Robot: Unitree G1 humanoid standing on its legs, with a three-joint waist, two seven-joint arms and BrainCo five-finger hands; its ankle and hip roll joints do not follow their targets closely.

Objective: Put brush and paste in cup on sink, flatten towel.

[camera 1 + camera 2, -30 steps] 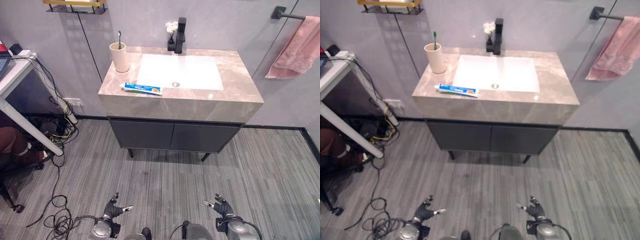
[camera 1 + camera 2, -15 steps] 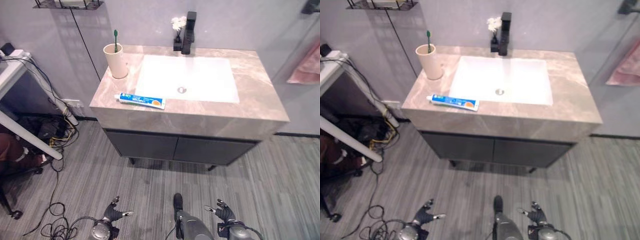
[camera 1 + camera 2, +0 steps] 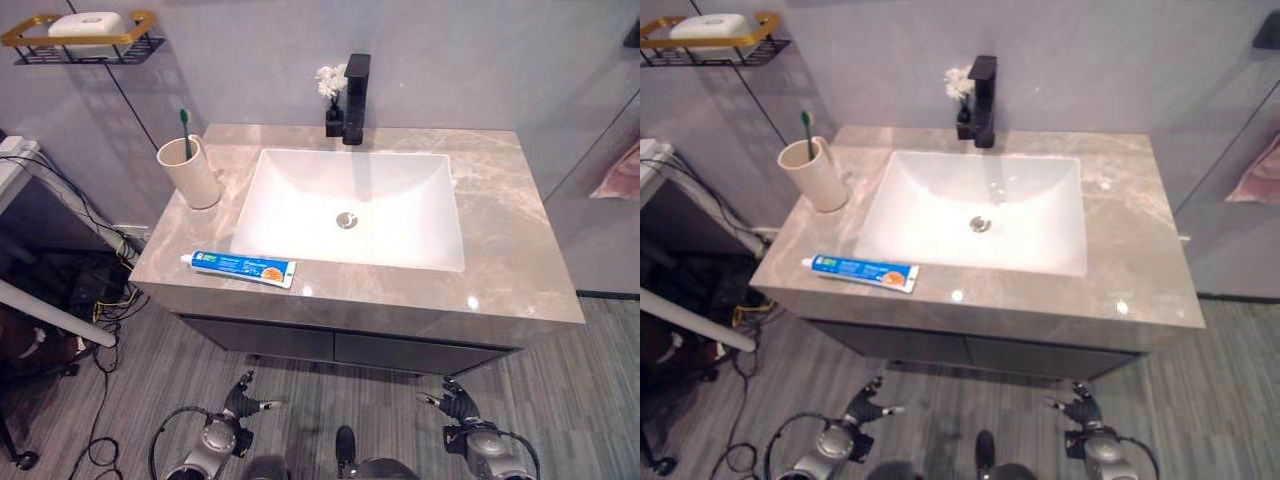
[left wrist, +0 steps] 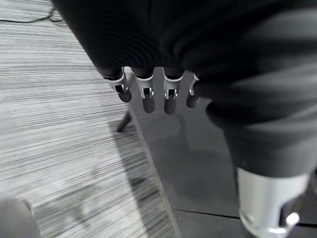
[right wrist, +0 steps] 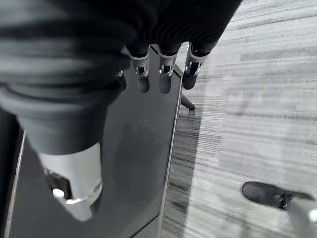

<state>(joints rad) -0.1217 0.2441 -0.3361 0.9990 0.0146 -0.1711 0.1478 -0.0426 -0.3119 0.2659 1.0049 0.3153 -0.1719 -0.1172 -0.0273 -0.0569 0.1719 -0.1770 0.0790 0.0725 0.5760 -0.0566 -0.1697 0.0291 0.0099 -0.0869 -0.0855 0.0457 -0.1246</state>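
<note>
Both hands hang low in front of the cabinet, holding nothing: the left hand (image 3: 243, 405) has its fingers (image 4: 145, 94) loosely straight and a little apart, and the right hand (image 3: 453, 402) has its fingers (image 5: 164, 78) the same way. They are well below the counter (image 3: 500, 260).

Up on the counter, the brush (image 3: 184, 125) already stands in the cup (image 3: 191, 172), at the left of the basin (image 3: 350, 205). The paste (image 3: 243, 267) lies flat near the front edge, just before the basin's left corner. The towel (image 3: 622, 172) shows at the far right, beside the counter.

The step in hand, I judge, is to walk up to the counter before reaching for the paste — the left hand is on the nearer side. It should rise clear of the counter edge first, then come down on the middle of the tube and pinch across its width, because a flat tube slides easily on smooth stone.
</note>
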